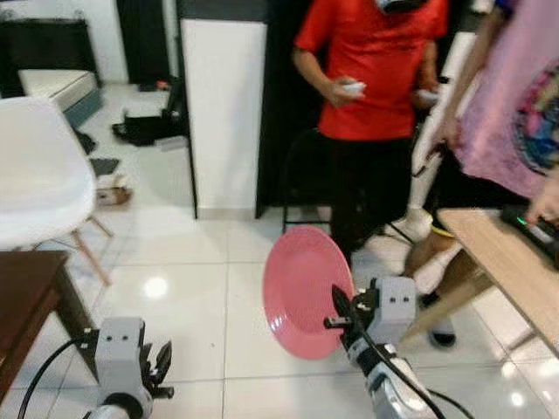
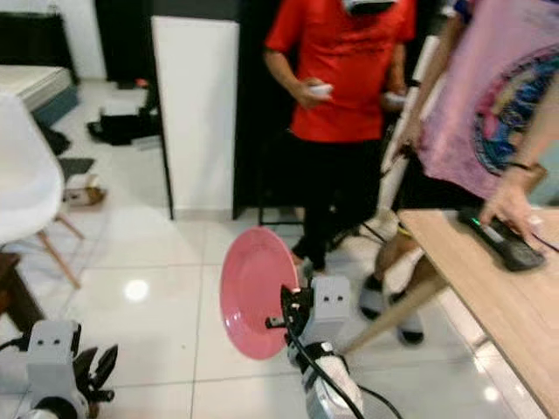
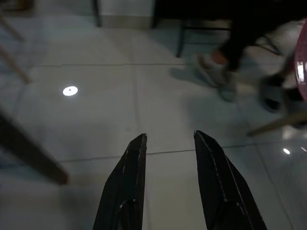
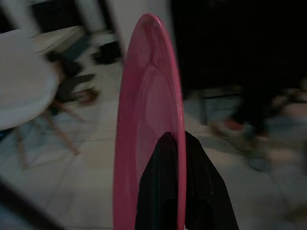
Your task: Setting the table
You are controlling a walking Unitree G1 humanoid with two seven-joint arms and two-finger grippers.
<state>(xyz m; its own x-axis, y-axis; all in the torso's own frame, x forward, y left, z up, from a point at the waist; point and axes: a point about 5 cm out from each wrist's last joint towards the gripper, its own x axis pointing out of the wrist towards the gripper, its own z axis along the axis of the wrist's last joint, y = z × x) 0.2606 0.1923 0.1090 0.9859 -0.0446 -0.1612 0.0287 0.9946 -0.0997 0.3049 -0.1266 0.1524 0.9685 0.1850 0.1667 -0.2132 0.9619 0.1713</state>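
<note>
Two people (image 1: 376, 96) stand beyond the table (image 1: 515, 262) at right; right gripper (image 1: 342, 316) clamps the upright pink plate (image 1: 301, 292), left gripper (image 3: 169, 158) jaws apart.

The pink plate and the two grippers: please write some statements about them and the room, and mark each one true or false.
1. The right gripper holds the pink plate by its rim, on edge. True.
2. The plate lies flat on the wooden table. False: it is held in the air above the tiled floor.
3. The left gripper is open and holds nothing. True.
4. The white chair stands on the robot's right. False: it stands on the left.
5. A person in a red shirt stands ahead of the robot. True.
</note>
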